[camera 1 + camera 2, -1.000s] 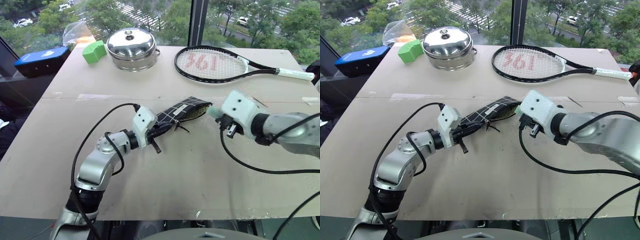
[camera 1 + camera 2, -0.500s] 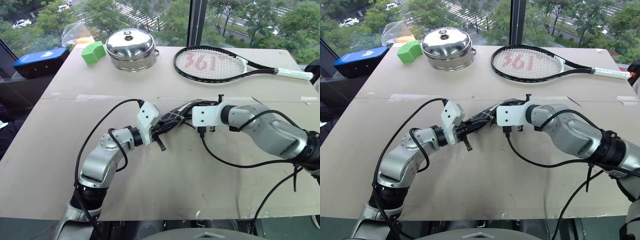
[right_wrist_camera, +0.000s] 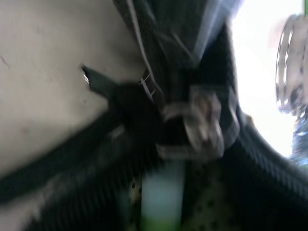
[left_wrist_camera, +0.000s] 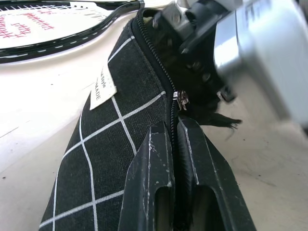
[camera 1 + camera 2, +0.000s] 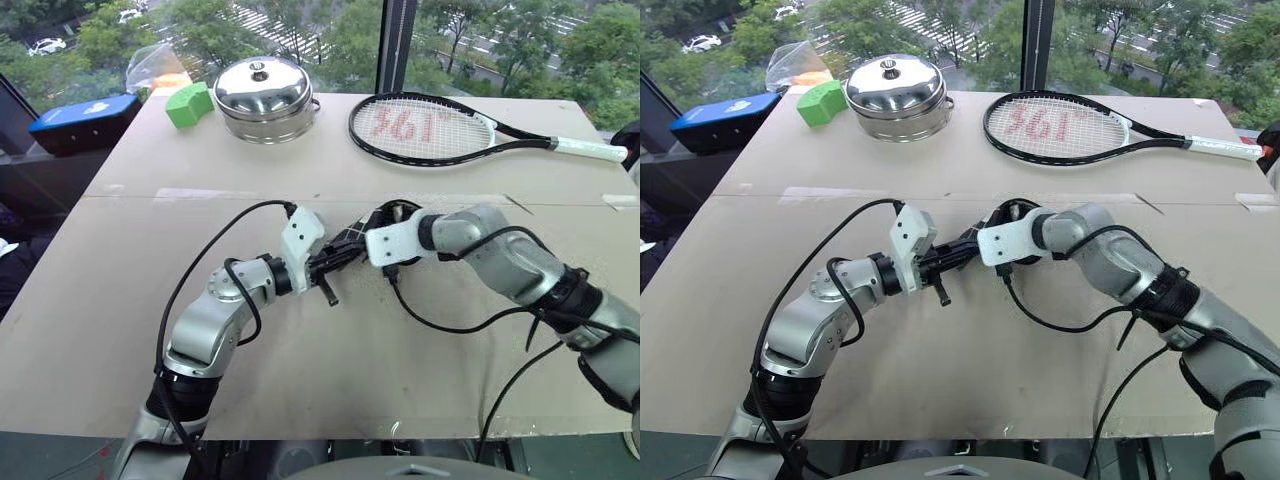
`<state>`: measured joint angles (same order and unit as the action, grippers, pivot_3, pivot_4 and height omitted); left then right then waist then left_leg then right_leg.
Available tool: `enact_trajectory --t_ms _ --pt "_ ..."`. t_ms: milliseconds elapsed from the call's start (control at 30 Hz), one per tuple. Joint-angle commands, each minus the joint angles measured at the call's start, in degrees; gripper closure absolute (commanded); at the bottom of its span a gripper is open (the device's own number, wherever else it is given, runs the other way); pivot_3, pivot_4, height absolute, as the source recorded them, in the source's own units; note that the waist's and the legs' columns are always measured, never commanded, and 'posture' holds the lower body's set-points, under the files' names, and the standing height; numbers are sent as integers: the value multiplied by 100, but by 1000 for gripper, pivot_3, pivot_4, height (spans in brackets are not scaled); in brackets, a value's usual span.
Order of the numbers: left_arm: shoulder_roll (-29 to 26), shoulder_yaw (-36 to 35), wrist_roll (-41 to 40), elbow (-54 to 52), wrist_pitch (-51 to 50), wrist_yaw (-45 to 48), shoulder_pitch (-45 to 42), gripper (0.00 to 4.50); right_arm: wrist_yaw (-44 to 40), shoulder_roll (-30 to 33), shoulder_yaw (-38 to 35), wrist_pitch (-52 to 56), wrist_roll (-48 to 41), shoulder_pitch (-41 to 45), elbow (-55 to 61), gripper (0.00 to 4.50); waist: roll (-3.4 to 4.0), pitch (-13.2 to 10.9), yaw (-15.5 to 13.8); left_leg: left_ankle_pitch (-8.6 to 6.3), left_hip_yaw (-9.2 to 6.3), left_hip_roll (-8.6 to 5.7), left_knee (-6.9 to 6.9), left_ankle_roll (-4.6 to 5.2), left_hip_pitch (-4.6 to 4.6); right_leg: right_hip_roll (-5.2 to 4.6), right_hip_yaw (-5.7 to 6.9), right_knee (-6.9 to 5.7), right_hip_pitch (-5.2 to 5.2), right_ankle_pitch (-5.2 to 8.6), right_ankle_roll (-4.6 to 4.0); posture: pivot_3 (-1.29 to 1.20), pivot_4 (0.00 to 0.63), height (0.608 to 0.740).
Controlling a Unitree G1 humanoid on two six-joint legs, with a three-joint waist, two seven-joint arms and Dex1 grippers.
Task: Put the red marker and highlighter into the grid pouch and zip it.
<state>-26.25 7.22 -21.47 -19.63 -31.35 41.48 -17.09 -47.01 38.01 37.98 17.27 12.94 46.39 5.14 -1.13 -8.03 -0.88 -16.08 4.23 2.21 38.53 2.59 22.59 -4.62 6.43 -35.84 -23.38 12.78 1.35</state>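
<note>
because the flat black fabric grid pouch [image 4: 120,144] with its white grid lines must stay taut for zipping, you have the left gripper [image 4: 173,139] pressed together on its zipper edge, lifting that end above the beige table [image 5: 400,400]. something pale green, likely the highlighter [image 3: 161,197], lies inside the mouth. your right gripper [image 5: 372,222] sits at the silver zipper slider [image 4: 182,100]; i cannot tell how its fingers stand.

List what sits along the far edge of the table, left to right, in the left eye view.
Blue box → clear plastic bag → green block → steel lidded pot → tennis racket.
</note>
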Motion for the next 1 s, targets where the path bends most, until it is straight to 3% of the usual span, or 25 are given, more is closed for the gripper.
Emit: enact_trajectory --t_ms 33,167,267,400,533,833,933,1000 --pt "-48 -81 37 -69 164 1 -52 4500 -813 190 -1595 2014 -1598 -278 1486 25 0 0 6 0 -1 0 0 0 0 0 0 -1 0 -2 2 0 150 740" --pt "-50 -83 69 53 202 -23 -125 4500 -1124 206 -3130 4657 -3324 -587 2640 25 4 -2 3 -1 -13 2 0 2 -6 0 9 -4 7 -3 0 0 150 740" --pt "-40 -68 84 113 224 -7 -185 4500 -789 -21 -3646 5796 -3858 -868 3160 25 -2 3 3 -8 -22 3 -4 11 -28 -10 10 -1 29 -2 -2 0 150 740" --pt "-52 -58 86 173 253 64 -249 4500 87 -1146 -4073 7014 -4051 -1138 3467 25 6 -2 20 -21 -19 1 -13 32 -37 -37 -7 -3 31 -3 -5 0 150 740" --pt "-70 -59 70 182 229 107 -299 4500 876 -2002 -4095 7313 -3933 -1542 3499 25 7 0 -6 -14 -20 -1 -13 21 -38 -25 -5 -10 31 -4 -7 0 150 740" --pt "-169 -88 30 140 162 212 -346 4500 2009 -3239 -4267 6408 -3806 -1630 2601 25 8 -1 17 -4 -8 -7 -12 7 -42 4 -2 -8 31 -4 -3 0 150 740" --pt "-188 -95 22 82 125 208 -331 4500 2096 -3359 -4325 6202 -3895 -1621 2463 1251 8 -1 13 -4 -9 -5 -17 6 -45 7 -2 -9 31 -4 -3 0 150 740" --pt "-204 -106 15 64 105 204 -328 4500 2101 -3344 -4273 6054 -3943 -1633 2358 1251 8 -1 16 -4 -7 -6 -17 6 -45 6 -3 -6 31 -4 -3 0 150 740"
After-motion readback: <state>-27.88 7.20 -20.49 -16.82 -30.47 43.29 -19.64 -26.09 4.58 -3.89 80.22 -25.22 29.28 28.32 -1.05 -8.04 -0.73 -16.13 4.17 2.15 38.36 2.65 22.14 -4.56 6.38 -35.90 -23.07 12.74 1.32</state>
